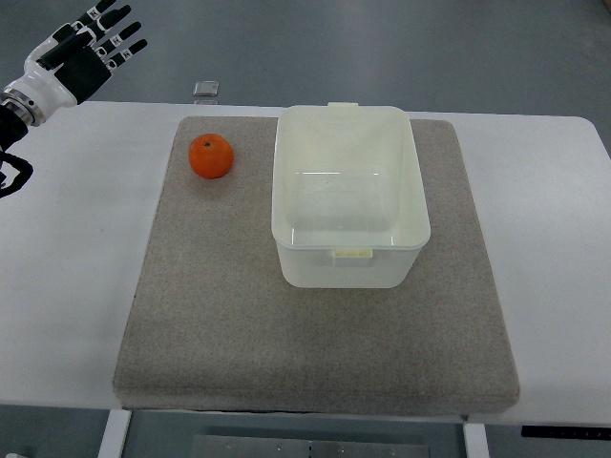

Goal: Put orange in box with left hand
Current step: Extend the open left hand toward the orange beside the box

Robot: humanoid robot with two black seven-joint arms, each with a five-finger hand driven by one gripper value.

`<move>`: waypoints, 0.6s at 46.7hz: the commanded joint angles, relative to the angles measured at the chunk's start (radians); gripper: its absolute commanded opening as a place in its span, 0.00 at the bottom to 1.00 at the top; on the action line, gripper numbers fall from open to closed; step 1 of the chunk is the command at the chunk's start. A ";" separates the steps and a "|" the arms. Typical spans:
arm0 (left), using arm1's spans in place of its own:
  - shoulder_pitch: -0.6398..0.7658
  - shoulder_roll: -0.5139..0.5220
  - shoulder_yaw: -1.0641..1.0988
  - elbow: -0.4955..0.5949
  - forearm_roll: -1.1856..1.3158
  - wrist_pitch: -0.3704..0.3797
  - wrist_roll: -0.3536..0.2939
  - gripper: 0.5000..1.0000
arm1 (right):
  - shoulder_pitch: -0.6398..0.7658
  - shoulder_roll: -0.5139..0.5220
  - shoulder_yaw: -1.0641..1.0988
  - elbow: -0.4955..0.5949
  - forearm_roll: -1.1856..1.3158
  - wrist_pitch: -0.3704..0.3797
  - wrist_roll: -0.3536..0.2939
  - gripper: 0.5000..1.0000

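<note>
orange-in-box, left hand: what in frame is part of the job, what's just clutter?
Part of the job:
orange, on the mat, left of the box
box, empty, open top
left hand, top left, fingers spread, holding nothing

Just there:
grey mat under both
white table
small grey object at the table's far edge

place: robot lab or test room | evidence: plain white table [76, 248] on metal legs | grey felt mat [239, 324] as work area | bare grey floor [382, 48]
</note>
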 commanded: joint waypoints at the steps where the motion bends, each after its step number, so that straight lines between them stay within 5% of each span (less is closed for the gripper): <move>1: 0.002 -0.008 0.008 -0.002 0.000 0.000 0.000 0.99 | 0.000 0.000 -0.001 0.000 0.000 0.000 0.000 0.85; 28: -0.012 -0.028 0.050 0.010 0.011 0.002 -0.001 0.99 | 0.000 0.000 0.001 0.000 0.000 0.000 0.000 0.85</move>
